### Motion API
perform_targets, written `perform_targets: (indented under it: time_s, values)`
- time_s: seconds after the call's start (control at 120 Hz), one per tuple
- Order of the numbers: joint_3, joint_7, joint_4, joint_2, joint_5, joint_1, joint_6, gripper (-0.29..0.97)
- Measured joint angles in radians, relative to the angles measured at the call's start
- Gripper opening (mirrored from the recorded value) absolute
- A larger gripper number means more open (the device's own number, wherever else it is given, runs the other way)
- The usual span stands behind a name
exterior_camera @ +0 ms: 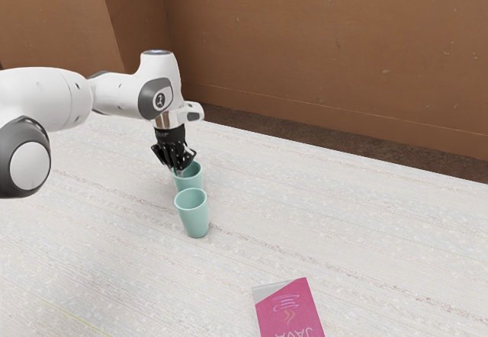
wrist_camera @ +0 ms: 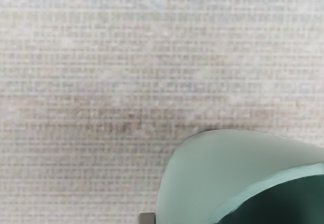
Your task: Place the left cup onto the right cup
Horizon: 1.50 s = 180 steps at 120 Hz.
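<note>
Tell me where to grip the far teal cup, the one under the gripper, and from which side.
The far cup stands upright, mouth open, with the near cup close in front. So probably pinch its rim wall from straight above, on the side away from the near cup.

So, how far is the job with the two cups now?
Done: the gripper is at the rim of the rear cup. In hand: the grasp itself; I cannot tell whether it holds yet. Left: lifting this cup and setting it onto the front cup; they are side by side, not stacked.
</note>
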Motion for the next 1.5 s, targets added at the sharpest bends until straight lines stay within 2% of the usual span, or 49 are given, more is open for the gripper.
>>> perform_targets:
  time_s: [0.267,0.567,0.808,1.067,1.217,1.5]
  values:
    - [-0.003,-0.011,0.029,-0.061,0.026,-0.015,-0.022,-0.1]
    - [-0.013,-0.019,0.02,-0.18,0.036,-0.029,-0.076,-0.1]
    - [-0.019,-0.036,-0.141,-0.323,0.032,-0.059,-0.089,-0.1]
    - [-0.054,-0.065,-0.24,-0.376,0.026,-0.062,-0.086,-0.1]
    - [-0.059,-0.086,-0.331,-0.444,0.027,-0.078,-0.071,-0.1]
    - [-0.06,-0.12,-0.364,-0.45,0.03,-0.081,-0.035,-0.1]
